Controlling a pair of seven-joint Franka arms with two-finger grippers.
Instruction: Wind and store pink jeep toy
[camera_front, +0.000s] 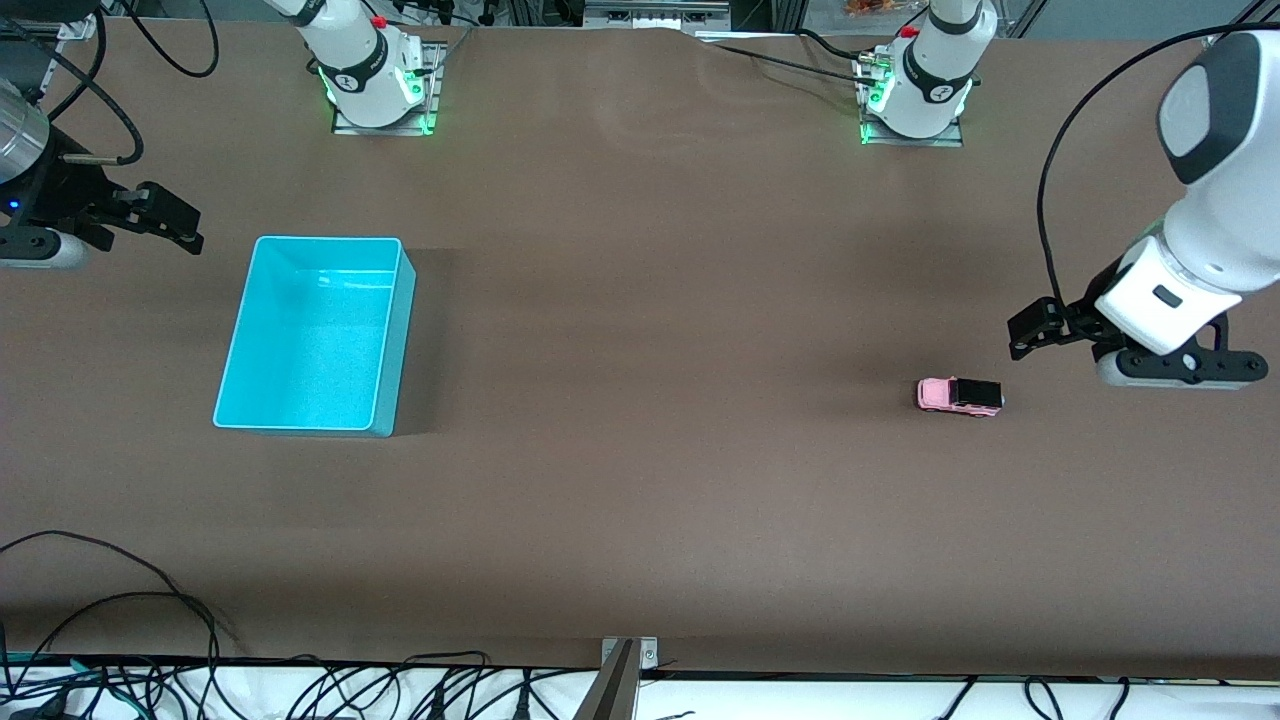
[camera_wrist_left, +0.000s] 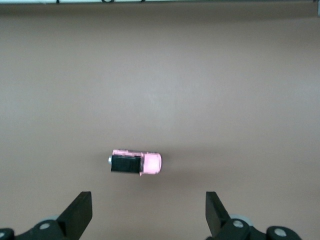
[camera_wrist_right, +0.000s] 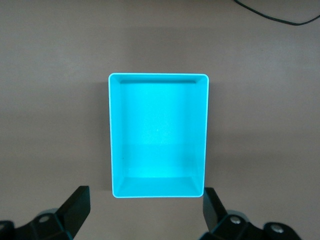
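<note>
The pink jeep toy (camera_front: 960, 395) stands on the brown table toward the left arm's end, its black roof panel facing up. In the left wrist view the jeep (camera_wrist_left: 136, 163) lies a little ahead of the open fingers. My left gripper (camera_front: 1030, 335) is open and empty over the table, just beside the jeep toward the left arm's end; it also shows in its wrist view (camera_wrist_left: 148, 217). The cyan bin (camera_front: 328, 240) stands empty toward the right arm's end. My right gripper (camera_front: 175, 222) is open and empty, over the table beside the bin (camera_wrist_right: 158, 75); it also shows in its wrist view (camera_wrist_right: 146, 212).
The two arm bases (camera_front: 375, 90) (camera_front: 915, 95) stand along the table's edge farthest from the front camera. Black cables (camera_front: 120, 610) trail over the edge nearest the camera, by a metal bracket (camera_front: 622, 665). Bare brown tabletop lies between bin and jeep.
</note>
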